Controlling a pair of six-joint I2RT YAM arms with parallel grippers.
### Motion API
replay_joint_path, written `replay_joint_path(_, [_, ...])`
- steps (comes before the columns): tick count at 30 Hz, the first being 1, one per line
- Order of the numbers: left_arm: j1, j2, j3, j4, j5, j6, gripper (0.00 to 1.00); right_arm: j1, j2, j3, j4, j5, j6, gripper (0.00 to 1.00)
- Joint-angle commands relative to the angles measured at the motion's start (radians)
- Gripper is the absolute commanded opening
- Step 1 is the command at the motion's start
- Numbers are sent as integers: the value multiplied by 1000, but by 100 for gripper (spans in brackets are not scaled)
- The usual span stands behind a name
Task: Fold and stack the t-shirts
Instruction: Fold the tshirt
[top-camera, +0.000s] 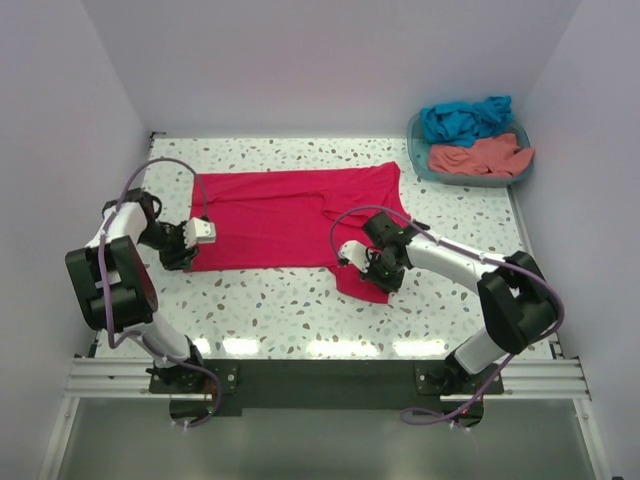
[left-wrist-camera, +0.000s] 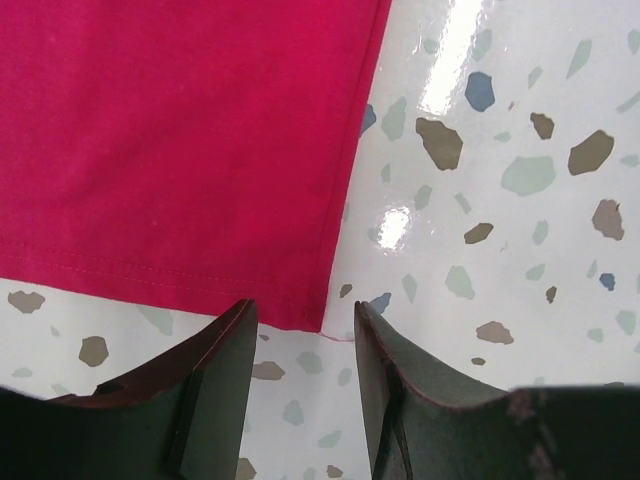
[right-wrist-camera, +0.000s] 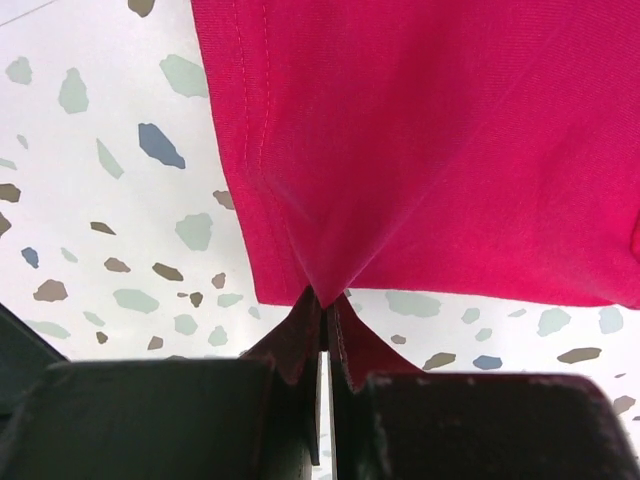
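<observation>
Looking down from the top external view, you have the crimson-pink t-shirt spread flat on the terrazzo table. Its long axis runs left to right, with the hem at the left. Your left gripper sits at the near-left hem corner. Your right gripper is on the near-right sleeve, so each arm is nearest its own end of the shirt's near edge. The teal-blue t-shirt and the salmon-coral t-shirt lie bunched in the teal basket at the far right, well apart from both arms.

Turn to the left wrist view. The jaws stand apart and hold nothing. The stitched hem corner lies just ahead of the fingertips, in line with the gap between them but not yet inside it. Crimson cloth spreads away on one side and bare table shows on the other. Judging from this, you need a short advance straight ahead to bring the corner between the fingers before you close.

On the right wrist view, the jaws are together, clamped on a fold of the crimson-pink cloth. The cloth gathers into a tent at the pinch point, and the rest fans out ahead over the table.
</observation>
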Motion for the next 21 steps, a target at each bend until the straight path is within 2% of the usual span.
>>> replay_joint_path(1, [2, 32, 24, -8, -34, 128, 48, -2, -35, 46, -43, -27, 23, 0])
replay_joint_path(10, [-25, 50, -87, 90, -98, 175, 44, -15, -41, 74, -62, -20, 24, 0])
replay_joint_path(16, [-30, 63, -149, 185, -135, 166, 34, -15, -51, 69, -85, -28, 10, 0])
replay_joint_path(21, [-34, 43, -180, 193, -141, 184, 17, -15, -78, 66, -102, -40, 12, 0])
